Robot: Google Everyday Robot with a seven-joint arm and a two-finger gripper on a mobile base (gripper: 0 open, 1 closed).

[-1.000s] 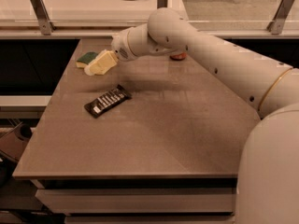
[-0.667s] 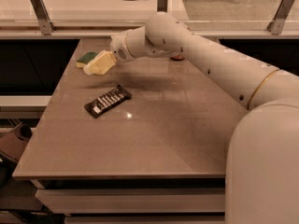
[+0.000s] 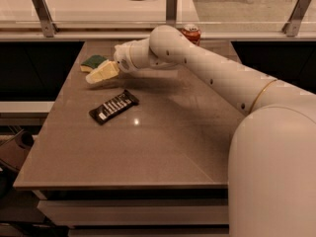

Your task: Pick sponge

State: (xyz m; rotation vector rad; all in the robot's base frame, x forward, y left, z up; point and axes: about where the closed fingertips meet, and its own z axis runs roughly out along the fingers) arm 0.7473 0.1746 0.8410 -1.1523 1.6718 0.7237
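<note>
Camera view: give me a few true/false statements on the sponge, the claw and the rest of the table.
1. The sponge lies near the table's far left corner. True.
2. The claw hovers over the black wrapper. False: it is right beside the sponge; the black wrapper lies nearer the camera.
3. A red can stands at the far edge, behind the arm. True.
4. The sponge rests on the black wrapper. False: they lie apart.

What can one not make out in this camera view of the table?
All in the camera view:
- The sponge: partly covered by the gripper, which hangs at its near side; whether they touch cannot be judged.
- The red can: its lower part is hidden behind the arm.
- The black wrapper: its print is too small to read.
</note>
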